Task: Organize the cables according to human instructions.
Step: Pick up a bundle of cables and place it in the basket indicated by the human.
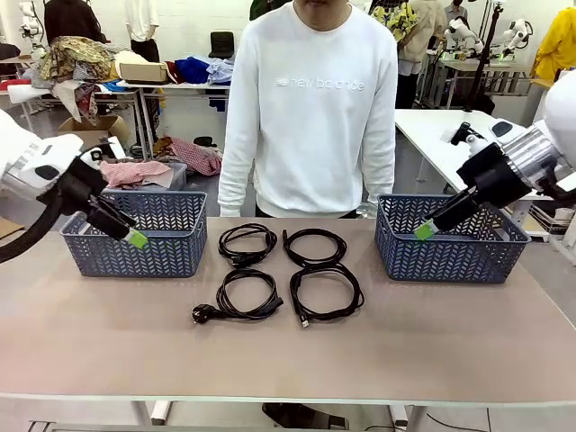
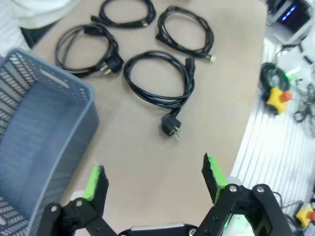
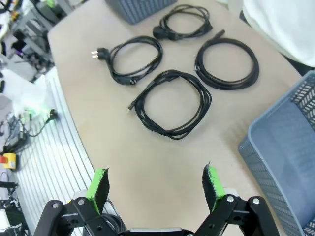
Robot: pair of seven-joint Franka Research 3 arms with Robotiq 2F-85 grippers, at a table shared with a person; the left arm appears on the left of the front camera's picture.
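Nearest us lay the bare tan table (image 1: 288,360), matte and smooth, with a straight near edge. At its middle the four black cables (image 1: 326,292) were coiled in a two-by-two block, close together. The near one on the robot's left ended in a round mains plug (image 1: 200,314) lying flat on the top. To either side, toward the far edge, stood two grey-blue lattice baskets, the left basket (image 1: 171,256) and the right basket (image 1: 459,261), both well apart from the coils.

The left gripper (image 2: 152,167) hung above the table by the left basket's near wall, its green pads spread wide with nothing between them. The right gripper (image 3: 155,172) hung at the right basket's near corner, likewise released and gripping nothing.

At the far edge stood a person in a white sweatshirt (image 1: 310,108), facing the cables. Behind, the room was cluttered: a table heaped with clothes (image 1: 76,58), a cardboard box (image 1: 94,133) on the floor, and a white side table (image 1: 436,135) to the right
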